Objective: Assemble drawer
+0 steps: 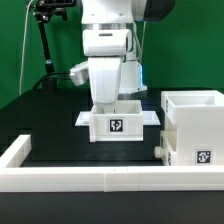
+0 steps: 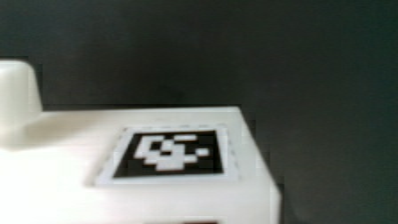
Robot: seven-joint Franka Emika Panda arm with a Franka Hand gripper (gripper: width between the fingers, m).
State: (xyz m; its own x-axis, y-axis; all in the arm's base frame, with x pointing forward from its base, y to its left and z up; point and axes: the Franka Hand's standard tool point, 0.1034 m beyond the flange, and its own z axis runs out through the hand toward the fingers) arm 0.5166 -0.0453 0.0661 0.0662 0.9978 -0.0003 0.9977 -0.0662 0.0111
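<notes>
Nearest the exterior camera, a low white rail (image 1: 75, 178) runs along the front of the black counter (image 1: 45, 125) and turns back at the exterior view's left, making a corner. Just behind it, on the exterior view's right, stands the drawer case (image 1: 196, 128), an open-topped white box with a black-and-white tag on its near face low down.

Farther back, near the middle, a smaller white box (image 1: 116, 121) is held above the counter, its near face carrying a tag (image 1: 116, 125). A flat white sheet shows beneath it on both sides, lying on the counter. The box hangs well apart from the rail and just beside the case, with a gap between them.

Directly over the box hangs the white arm (image 1: 108, 45). Its pincer (image 1: 106, 98) reaches down to the box's top edge; the fingers are clamped on the box wall.

From the wrist, the box (image 2: 160, 165) fills the lower part, blurred, with its tag (image 2: 173, 153) facing the camera and the dark counter (image 2: 267, 50) beyond. The box's pale knob (image 2: 18, 95) shows at the left edge.
</notes>
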